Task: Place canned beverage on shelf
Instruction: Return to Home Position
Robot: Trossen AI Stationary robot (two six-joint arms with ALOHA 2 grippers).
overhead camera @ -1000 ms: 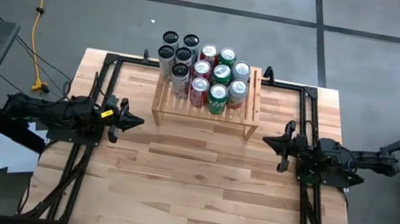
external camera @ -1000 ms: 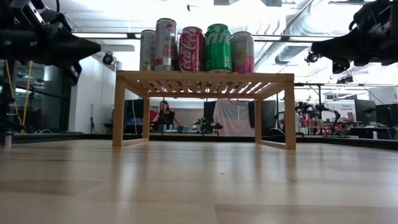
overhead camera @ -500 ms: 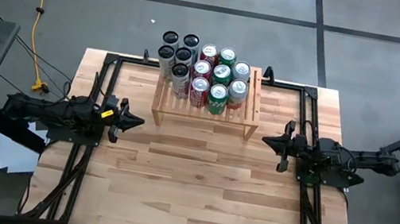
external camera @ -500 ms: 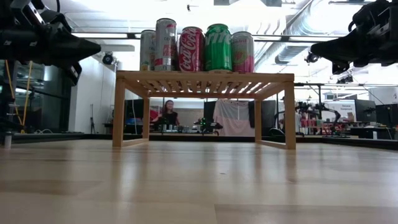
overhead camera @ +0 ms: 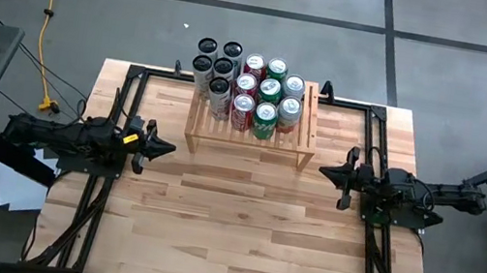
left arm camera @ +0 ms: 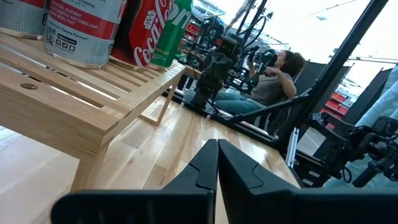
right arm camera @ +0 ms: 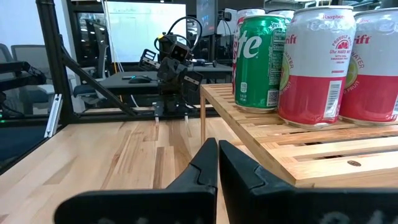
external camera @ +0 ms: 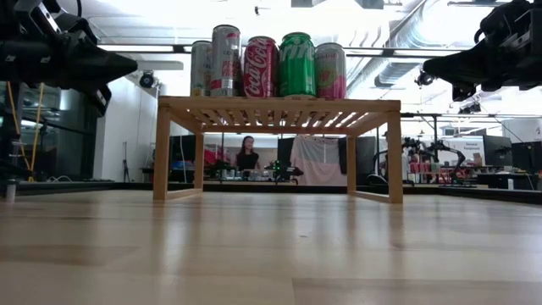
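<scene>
Light-wood table (overhead camera: 228,232) on a grey concrete floor (overhead camera: 469,74); workshop beyond, with a seated person (external camera: 247,158).

The shelf (overhead camera: 247,145), loaded with cans (overhead camera: 251,89), stands between and beyond both grippers, well apart from each.

Left gripper (overhead camera: 168,148) and right gripper (overhead camera: 324,172): fingers pressed together, empty.

Legible:
- Coca-Cola can (external camera: 261,68), "Star Wars"
- green Sprite can (external camera: 297,66)
- pink-white can (right arm camera: 317,68), "Raspberry"

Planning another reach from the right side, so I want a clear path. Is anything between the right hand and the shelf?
Nothing visible. Only bare tabletop lies between the right hand and the shelf; the cans all stand on the shelf's top, none on the table. The left hand waits on the shelf's other side.
</scene>
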